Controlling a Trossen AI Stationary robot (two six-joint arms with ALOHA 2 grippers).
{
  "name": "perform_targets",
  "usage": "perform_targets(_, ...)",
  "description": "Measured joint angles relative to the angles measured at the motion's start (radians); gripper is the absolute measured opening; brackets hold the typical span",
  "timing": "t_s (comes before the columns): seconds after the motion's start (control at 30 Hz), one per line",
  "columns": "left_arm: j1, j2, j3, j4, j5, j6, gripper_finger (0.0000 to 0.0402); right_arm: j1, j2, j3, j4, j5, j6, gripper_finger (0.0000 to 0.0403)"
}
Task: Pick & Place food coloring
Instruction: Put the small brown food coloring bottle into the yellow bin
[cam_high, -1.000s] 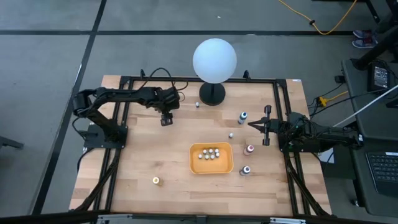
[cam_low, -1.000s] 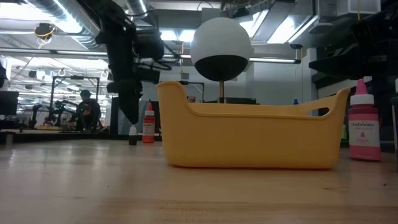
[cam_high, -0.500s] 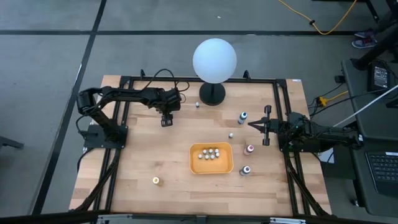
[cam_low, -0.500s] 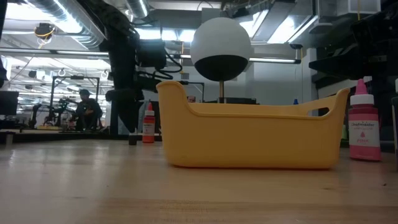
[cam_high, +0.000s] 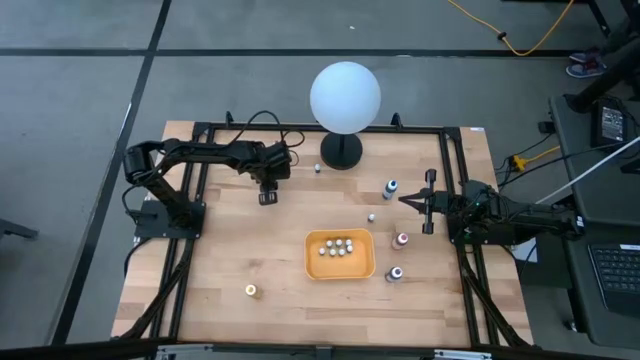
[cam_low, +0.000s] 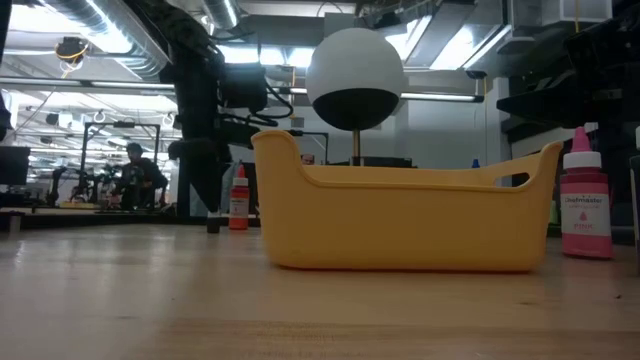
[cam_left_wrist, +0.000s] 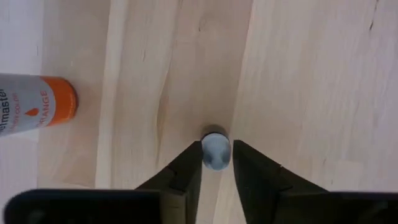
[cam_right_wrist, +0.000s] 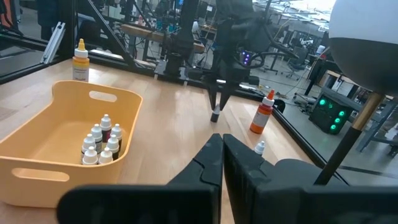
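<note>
My left gripper (cam_high: 267, 196) points straight down at the table's far left, shut on a tiny dark food coloring bottle with a pale cap (cam_left_wrist: 216, 150) that stands on the wood (cam_low: 213, 226). An orange bottle (cam_left_wrist: 43, 109) stands close by. A blue bottle (cam_high: 390, 188), a pink one (cam_high: 401, 240) and a purple one (cam_high: 396, 272) stand at the right. A yellow-orange one (cam_high: 250, 290) stands near left. My right gripper (cam_high: 405, 198) is shut and empty at the right, clear of the table. My left gripper pinches the tiny bottle between its two fingers, one on each side just at the cap (cam_left_wrist: 216, 160). The fingers come from above, pointing down. The bottle stands upright with its base on the table.
A yellow tray (cam_high: 312, 262) with several white-capped bottles sits at the middle near side. A lamp with a white globe (cam_high: 345, 95) and a dark base (cam_high: 341, 153) stands at the far edge. A small pale-capped bottle stands right of centre. Dark frame rails border the table.
My left gripper has gone straight down over the tiny dark bottle, which has stayed standing in its place. In the last half second it has kept still.
</note>
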Motion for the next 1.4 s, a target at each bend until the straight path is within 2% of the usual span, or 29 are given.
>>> perform_targets(0.17,0.000,0.000,0.000,-0.001,0.000,-0.002,0.0060,0.000,0.000,0.000,0.000,0.000,0.000,0.0016)
perform_targets(0.33,-0.014,0.000,0.000,-0.001,-0.004,-0.026,0.0055,0.000,0.000,0.000,0.000,0.000,0.000,0.0016)
perform_targets(0.6,-0.134,-0.045,0.022,-0.039,-0.001,-0.128,0.0057,0.000,0.000,0.000,0.000,0.000,0.000,0.0016)
perform_targets(0.8,-0.282,-0.096,0.158,-0.129,-0.005,-0.231,0.0057,0.000,0.000,0.000,0.000,0.000,0.000,0.0017)
perform_targets(1.0,-0.436,-0.093,0.345,-0.244,-0.126,-0.303,0.0057,0.000,0.000,0.000,0.000,0.000,0.000,0.0017)
perform_targets(1.1,-0.487,-0.090,0.409,-0.252,-0.136,-0.337,0.0057,0.000,0.000,0.000,0.000,0.000,0.000,0.0017)
perform_targets(1.4,-0.588,0.039,0.541,-0.254,-0.126,-0.376,0.0057,0.000,0.000,0.000,0.000,0.000,0.000,0.0017)
